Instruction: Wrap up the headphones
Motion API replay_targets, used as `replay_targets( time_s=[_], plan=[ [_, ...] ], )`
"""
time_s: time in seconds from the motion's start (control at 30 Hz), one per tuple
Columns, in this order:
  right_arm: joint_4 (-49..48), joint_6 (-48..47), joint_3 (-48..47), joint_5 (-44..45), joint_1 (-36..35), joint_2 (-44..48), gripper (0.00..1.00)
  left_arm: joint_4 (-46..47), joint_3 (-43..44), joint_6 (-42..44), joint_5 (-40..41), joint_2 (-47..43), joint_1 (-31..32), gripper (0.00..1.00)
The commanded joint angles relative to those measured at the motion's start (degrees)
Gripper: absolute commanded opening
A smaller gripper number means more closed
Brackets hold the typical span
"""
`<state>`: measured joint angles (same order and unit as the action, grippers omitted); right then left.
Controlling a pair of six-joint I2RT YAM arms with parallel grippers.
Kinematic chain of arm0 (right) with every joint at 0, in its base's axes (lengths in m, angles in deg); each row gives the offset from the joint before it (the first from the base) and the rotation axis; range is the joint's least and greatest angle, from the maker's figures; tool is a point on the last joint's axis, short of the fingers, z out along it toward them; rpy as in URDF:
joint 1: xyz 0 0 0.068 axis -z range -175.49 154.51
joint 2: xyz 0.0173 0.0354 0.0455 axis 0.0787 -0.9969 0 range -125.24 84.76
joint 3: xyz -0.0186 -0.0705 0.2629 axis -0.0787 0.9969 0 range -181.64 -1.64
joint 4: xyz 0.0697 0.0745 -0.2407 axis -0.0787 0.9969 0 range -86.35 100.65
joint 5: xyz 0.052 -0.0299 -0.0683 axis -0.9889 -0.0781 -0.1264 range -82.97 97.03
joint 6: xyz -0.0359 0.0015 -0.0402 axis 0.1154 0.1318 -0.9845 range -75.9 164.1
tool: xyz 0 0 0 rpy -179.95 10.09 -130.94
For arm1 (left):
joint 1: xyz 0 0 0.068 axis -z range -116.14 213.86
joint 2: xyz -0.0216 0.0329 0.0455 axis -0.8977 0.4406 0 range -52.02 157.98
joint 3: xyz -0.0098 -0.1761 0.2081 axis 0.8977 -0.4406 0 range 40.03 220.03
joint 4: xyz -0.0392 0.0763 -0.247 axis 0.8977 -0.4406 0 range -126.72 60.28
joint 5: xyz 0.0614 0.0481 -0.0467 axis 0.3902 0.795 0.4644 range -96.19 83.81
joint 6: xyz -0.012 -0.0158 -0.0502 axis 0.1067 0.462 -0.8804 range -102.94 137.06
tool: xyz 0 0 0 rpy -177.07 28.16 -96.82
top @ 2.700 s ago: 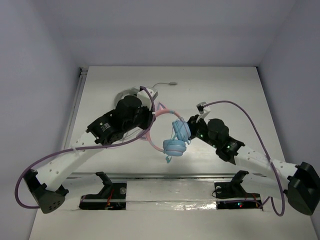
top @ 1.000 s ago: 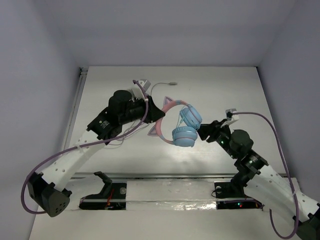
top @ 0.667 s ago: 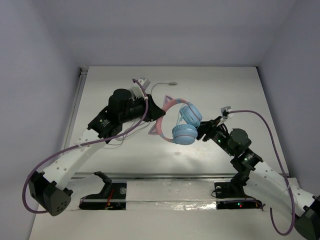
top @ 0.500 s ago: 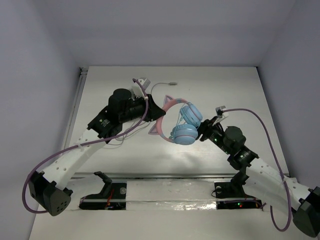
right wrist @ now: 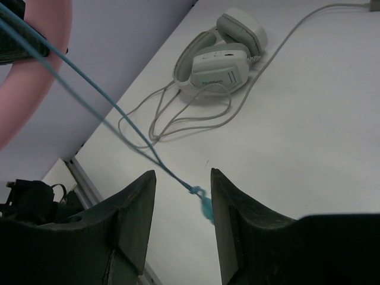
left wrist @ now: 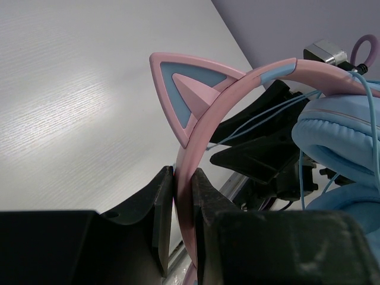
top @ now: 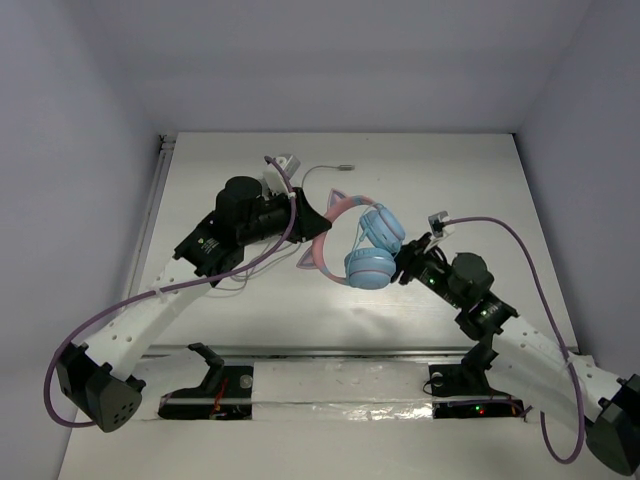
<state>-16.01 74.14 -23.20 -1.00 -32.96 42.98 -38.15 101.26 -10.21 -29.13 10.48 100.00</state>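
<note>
The headphones (top: 362, 248) have a pink cat-ear headband (left wrist: 196, 107) and light blue ear cups (left wrist: 338, 139). They are held above the table. My left gripper (top: 312, 232) is shut on the headband, which shows between the jaws in the left wrist view (left wrist: 183, 225). My right gripper (top: 405, 266) is open, just right of the lower ear cup. In the right wrist view the thin blue cable (right wrist: 89, 104) runs down between its spread fingers (right wrist: 183, 217). The cable's knotted end (right wrist: 202, 199) hangs there, not gripped.
Larger white-grey headphones (right wrist: 222, 56) lie on the white table (top: 460, 190) with a looped grey cable (right wrist: 178, 122). In the top view they are mostly under my left arm, and their cable and plug (top: 345, 167) reach toward the back. A rail (top: 340, 352) runs along the near edge.
My right gripper has moved left toward the blue ear cups over the last second. My left gripper holds the headband in the same place; 2.7 s ago the headphones hung lower.
</note>
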Motion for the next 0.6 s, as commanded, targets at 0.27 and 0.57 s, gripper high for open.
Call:
replay_targets(
  time_s=[0.27, 0.57],
  plan=[
    [-5.74, -0.78, -2.52, -1.37, 0.38, -5.33, 0.45, 5.44, 4.51, -2.18, -2.55, -2.56, -0.28, 0.00],
    [-8.64, -0.60, -2.70, -1.90, 0.38, -8.84, 0.41, 5.79, 4.69, -2.35, -2.99, -2.21, -0.28, 0.00]
  ],
)
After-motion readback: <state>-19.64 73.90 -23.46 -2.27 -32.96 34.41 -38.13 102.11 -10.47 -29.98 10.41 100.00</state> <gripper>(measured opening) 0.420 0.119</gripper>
